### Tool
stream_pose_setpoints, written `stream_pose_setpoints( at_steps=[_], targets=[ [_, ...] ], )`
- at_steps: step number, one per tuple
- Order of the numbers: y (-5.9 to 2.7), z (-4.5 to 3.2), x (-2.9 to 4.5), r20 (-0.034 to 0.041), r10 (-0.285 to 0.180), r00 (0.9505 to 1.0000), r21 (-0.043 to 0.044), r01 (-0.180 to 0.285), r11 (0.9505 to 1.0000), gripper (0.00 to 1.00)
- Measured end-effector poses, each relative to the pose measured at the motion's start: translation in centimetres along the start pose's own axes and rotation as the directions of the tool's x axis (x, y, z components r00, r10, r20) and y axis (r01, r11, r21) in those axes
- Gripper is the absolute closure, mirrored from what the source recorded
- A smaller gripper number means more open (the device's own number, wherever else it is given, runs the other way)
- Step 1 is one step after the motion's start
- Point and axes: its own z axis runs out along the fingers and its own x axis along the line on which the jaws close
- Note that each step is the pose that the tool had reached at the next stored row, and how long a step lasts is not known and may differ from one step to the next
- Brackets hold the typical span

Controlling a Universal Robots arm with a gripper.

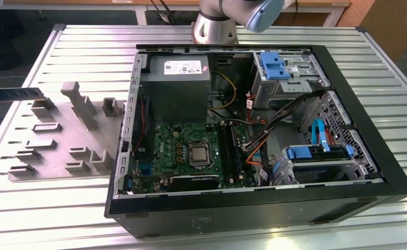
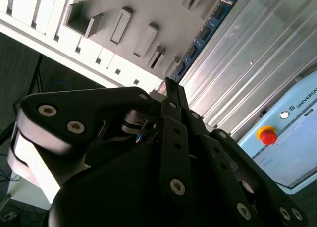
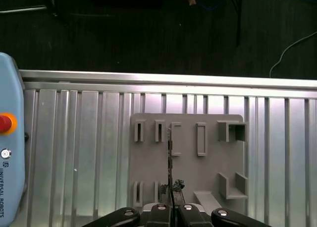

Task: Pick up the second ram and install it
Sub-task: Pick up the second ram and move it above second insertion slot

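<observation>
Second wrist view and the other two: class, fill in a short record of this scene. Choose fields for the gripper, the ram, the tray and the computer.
gripper: gripper shut on the second ram
second ram: blue stick projecting from the fingertips, over the grey tray
grey tray: slotted, lying on the slatted table
computer case: open, green motherboard exposed

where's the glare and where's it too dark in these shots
Second wrist view: strong glare washes out the table slats beside the second ram, and the end effector is a dark mass in the foreground. First wrist view: a bright strip runs along the table edge, and the floor beyond is nearly black. Exterior view: even light, little glare on the computer case.
</observation>
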Motion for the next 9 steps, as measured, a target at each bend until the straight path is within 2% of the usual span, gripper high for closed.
stream_pose_setpoints(
  at_steps=[4,9],
  targets=[
    [0.04,-0.94,-0.05,0.0000,0.000,1.0000,0.0000,0.000,1.0000,0.88],
    [0.04,-1.01,-0.05,0.0001,0.000,1.0000,0.0002,0.000,1.0000,0.88]
  ],
)
